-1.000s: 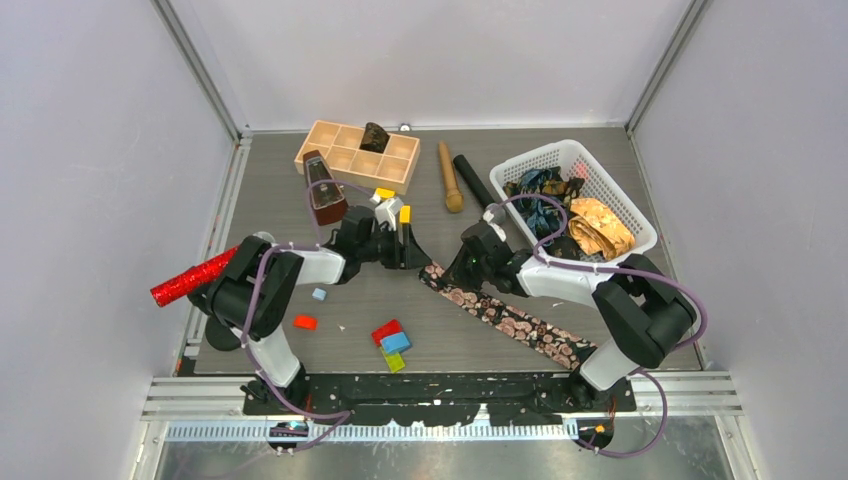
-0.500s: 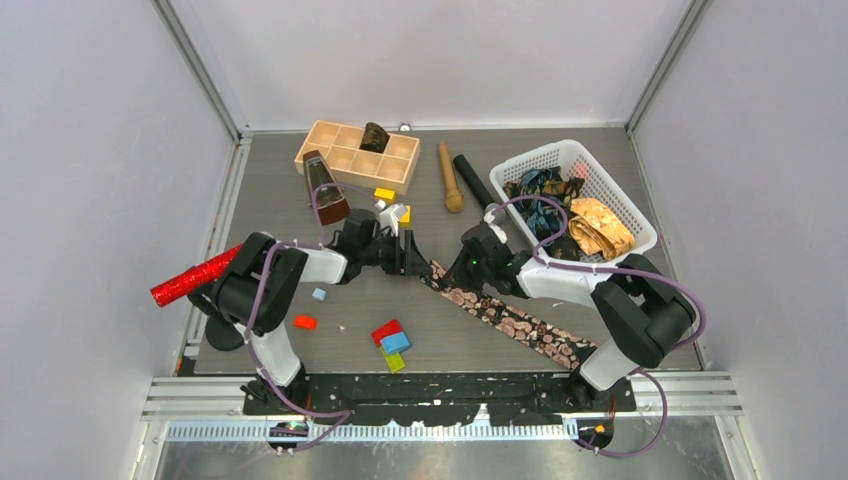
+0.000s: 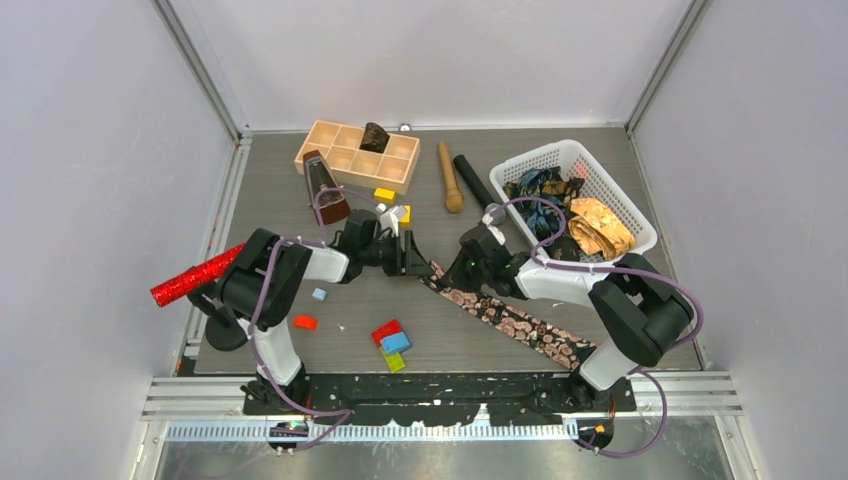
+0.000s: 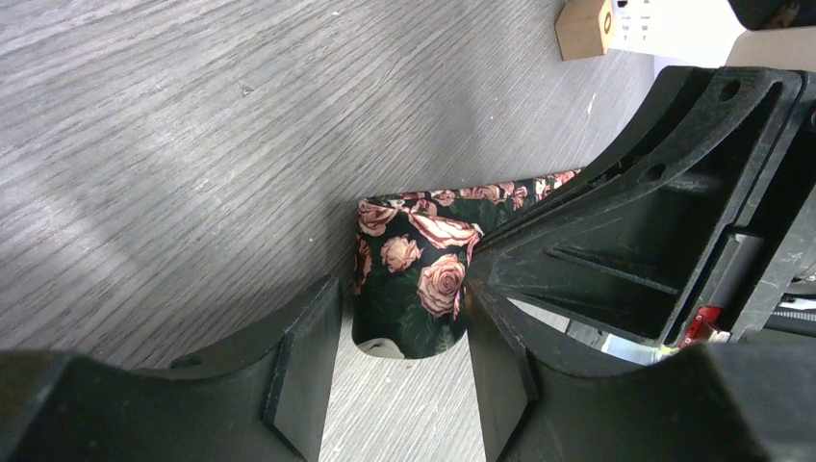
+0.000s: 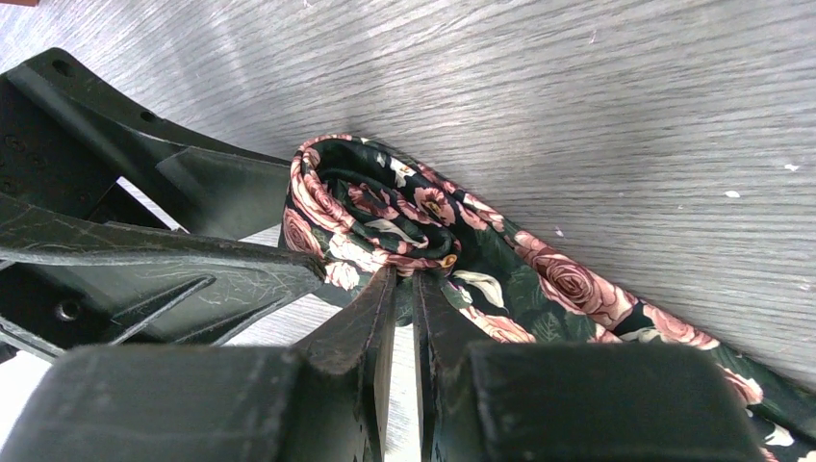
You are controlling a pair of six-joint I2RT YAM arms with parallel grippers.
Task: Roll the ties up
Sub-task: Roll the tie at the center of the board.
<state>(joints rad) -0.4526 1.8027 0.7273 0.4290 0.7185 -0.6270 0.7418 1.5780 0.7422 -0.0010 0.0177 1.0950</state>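
Note:
A black tie with pink roses [image 3: 515, 322] lies slanted across the table, and its far end is curled into a small roll [image 4: 414, 274]. My left gripper [image 3: 417, 262] straddles that roll, which meets only the right finger in the left wrist view. My right gripper [image 5: 404, 281] faces it from the other side, pinched on a fold of the roll [image 5: 380, 217]. In the top view the right gripper [image 3: 452, 272] nearly touches the left one. A blue-teal tie [image 3: 540, 195] and a golden-orange tie [image 3: 600, 228] lie in the white basket [image 3: 620, 185].
A wooden compartment tray [image 3: 345, 157] at the back holds a dark bundle [image 3: 374, 137]. Near it stand a brown metronome [image 3: 323, 187], a wooden pin [image 3: 449, 178] and a black cylinder [image 3: 472, 180]. Coloured blocks [image 3: 392, 340] lie in front, a red glittery microphone [image 3: 192, 278] at the left edge.
My left gripper has moved slightly onto the rolled end of the tie. The right gripper has stayed in place, still on the roll.

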